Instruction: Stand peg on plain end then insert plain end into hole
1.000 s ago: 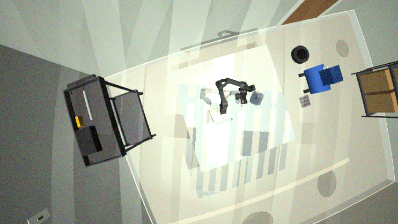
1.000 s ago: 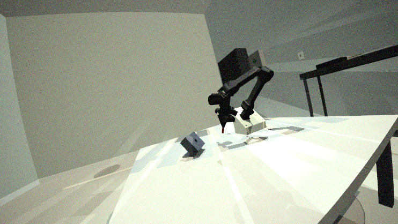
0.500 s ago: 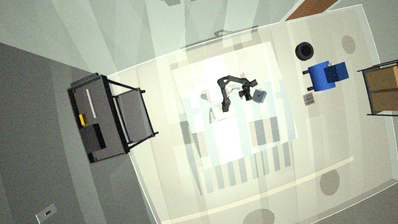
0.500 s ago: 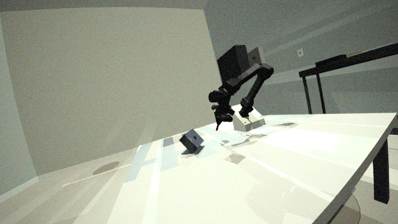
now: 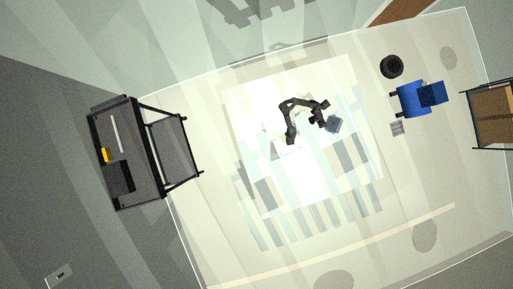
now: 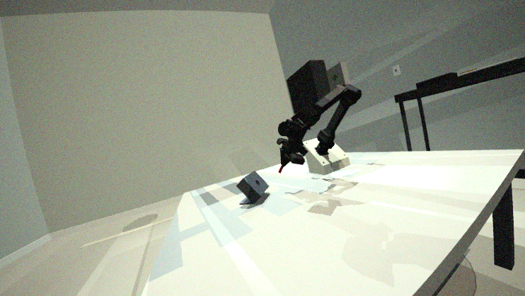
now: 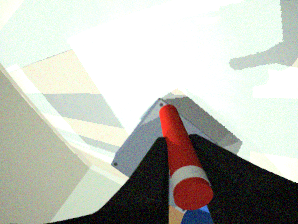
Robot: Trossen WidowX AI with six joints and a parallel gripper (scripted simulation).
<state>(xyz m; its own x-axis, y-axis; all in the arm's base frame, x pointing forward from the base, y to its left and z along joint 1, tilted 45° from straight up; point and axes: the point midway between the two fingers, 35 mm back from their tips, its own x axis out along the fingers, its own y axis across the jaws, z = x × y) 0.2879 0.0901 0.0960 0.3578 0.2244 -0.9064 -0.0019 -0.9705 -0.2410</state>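
Note:
The red peg [image 6: 280, 168] [image 7: 175, 131] is held in the air, its plain end pointing down and away from the wrist and its white band near the camera. My gripper [image 6: 281, 163] [image 7: 176, 143] is shut on it, below the band. The sloped panel block [image 5: 337, 125] [image 6: 250, 188] [image 7: 136, 144] is blue-grey and stands on the table. Its hole [image 6: 257, 182] shows as a dark spot in its face. The peg is apart from the panel in the exterior view, up and to the right of it. In the wrist view the peg and fingers cover part of the block, and the hole cannot be made out.
The arm stands on a pale sloped base [image 5: 283, 150] [image 6: 318, 166] on the white table [image 6: 293, 235]. Striped shadows cross the table top. Off the table are a dark workbench [image 5: 170, 154], a blue chair-like object [image 5: 413, 100] and a black round bin [image 5: 392, 66].

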